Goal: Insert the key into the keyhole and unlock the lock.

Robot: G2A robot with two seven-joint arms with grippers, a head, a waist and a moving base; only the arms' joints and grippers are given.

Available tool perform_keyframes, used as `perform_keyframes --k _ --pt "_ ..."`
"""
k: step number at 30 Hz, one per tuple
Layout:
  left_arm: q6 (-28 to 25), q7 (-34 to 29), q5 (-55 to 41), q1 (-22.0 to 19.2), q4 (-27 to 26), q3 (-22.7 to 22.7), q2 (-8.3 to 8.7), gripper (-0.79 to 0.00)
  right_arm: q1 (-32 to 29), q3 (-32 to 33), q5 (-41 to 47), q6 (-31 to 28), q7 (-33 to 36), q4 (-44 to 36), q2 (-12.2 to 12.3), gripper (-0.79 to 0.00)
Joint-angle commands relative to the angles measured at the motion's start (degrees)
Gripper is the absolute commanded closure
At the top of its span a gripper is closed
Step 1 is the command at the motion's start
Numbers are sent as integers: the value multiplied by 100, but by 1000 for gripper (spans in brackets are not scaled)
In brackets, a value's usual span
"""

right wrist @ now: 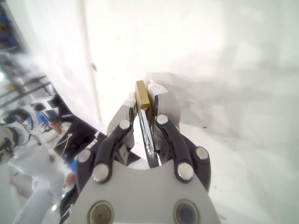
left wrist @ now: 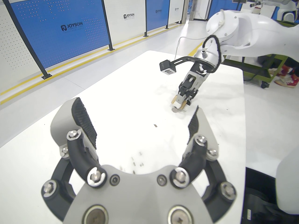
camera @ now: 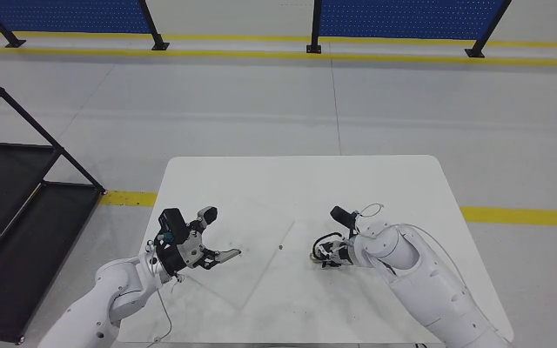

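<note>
My right gripper [right wrist: 142, 90] is shut on a small brass padlock [right wrist: 141, 95]. Its silver shackle [right wrist: 147, 138] runs back between the fingers towards the wrist. The top view has this gripper [camera: 321, 254] low over the table, right of centre, tip pointing down. From the left wrist view, the right gripper [left wrist: 180, 103] nearly touches the tabletop, with a small grey metal piece [left wrist: 175, 110] just under its tip; I cannot tell if that is the key. My left gripper [left wrist: 137, 107] stands open and holds nothing, at the table's front left [camera: 223, 233], well apart from the lock.
The white table [camera: 305, 183] has a small dark speck [camera: 280, 247] between the two grippers. A black rack [camera: 35, 217] stands off the table's left side. Blue fence panels [camera: 70, 16] line the far floor.
</note>
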Motion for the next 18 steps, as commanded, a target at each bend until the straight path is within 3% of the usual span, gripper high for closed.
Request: perform_keyframes --k 1,3,4,5,6,7,18 --pt "0 0 0 0 0 0 0 -785 17 -4 43 17 16 23 -3 0" --pt "0 0 0 0 0 0 0 -785 37 -11 27 32 9 37 -2 0" --pt "0 0 0 0 0 0 0 -785 43 -1 36 42 7 32 1 -175" --pt "0 0 0 0 0 0 0 -785 46 11 39 46 -2 25 4 -296" --pt "0 0 0 0 0 0 0 -785 40 30 49 51 -34 11 7 -683" --pt "0 0 0 0 0 0 0 -785 30 39 55 53 -45 -3 11 -785" --pt "0 0 0 0 0 0 0 -785 -183 226 -112 41 -417 -375 88 -785"
